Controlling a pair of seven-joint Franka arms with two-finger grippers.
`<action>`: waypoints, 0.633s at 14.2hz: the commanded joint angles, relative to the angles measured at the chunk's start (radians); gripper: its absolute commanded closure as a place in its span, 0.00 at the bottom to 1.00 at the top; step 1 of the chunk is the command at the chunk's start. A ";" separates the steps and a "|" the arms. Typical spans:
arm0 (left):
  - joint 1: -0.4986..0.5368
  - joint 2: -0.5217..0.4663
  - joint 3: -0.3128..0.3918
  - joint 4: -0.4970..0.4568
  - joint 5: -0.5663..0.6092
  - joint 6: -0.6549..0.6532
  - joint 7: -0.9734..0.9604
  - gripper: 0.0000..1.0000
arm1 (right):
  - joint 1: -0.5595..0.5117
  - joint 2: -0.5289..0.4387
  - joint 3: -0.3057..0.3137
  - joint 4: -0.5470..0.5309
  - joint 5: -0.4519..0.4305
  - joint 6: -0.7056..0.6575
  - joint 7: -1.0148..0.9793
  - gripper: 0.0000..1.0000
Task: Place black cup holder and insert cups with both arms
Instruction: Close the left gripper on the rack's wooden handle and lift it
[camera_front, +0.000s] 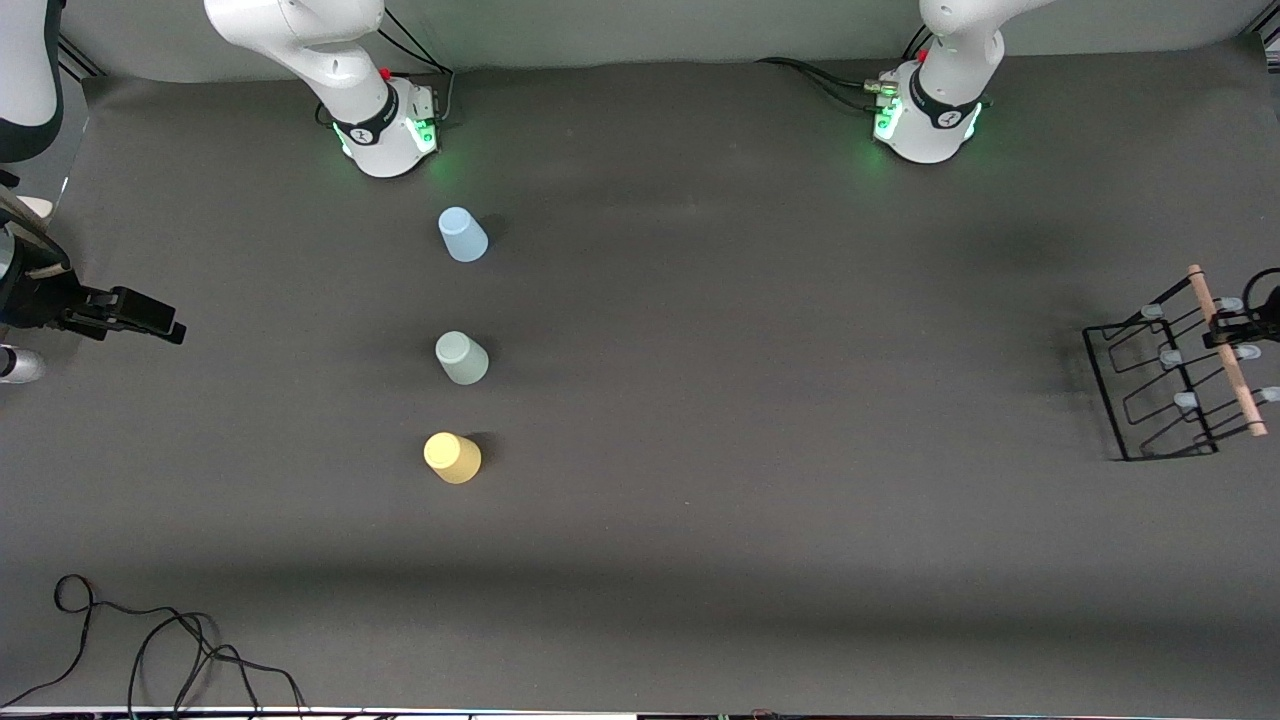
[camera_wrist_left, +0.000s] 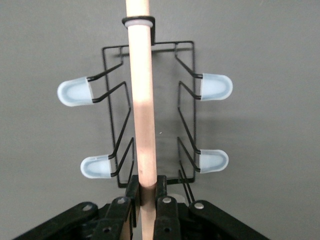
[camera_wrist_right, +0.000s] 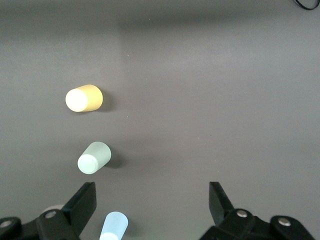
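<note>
- The black cup holder (camera_front: 1165, 385) stands at the left arm's end of the table, well apart from the cups.
- The left gripper (camera_wrist_left: 147, 192) is clamped tight on the holder's wooden rod handle (camera_wrist_left: 141, 100), one finger on each side of the rod, near the middle of it.
- Pale-tipped prongs (camera_wrist_left: 75, 92) splay out on both sides of the rod.
- The right gripper (camera_wrist_right: 152, 205) hangs over the right arm's end of the table, waiting, fingers spread wide, holding nothing.
- The blue cup (camera_front: 462, 235), grey-green cup (camera_front: 461, 358) and yellow cup (camera_front: 452, 457) stand upside down in a row; yellow is nearest the front camera, blue nearest the right arm's base.
</note>
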 joint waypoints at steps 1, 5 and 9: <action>-0.047 -0.020 -0.011 0.144 -0.036 -0.142 -0.032 1.00 | 0.006 -0.001 -0.002 0.007 -0.007 -0.005 0.002 0.00; -0.215 -0.023 -0.023 0.261 -0.045 -0.268 -0.206 1.00 | 0.006 -0.001 -0.002 0.007 -0.007 -0.005 0.002 0.00; -0.448 -0.019 -0.035 0.307 -0.048 -0.294 -0.491 1.00 | 0.006 -0.001 -0.002 0.007 -0.007 -0.005 0.002 0.00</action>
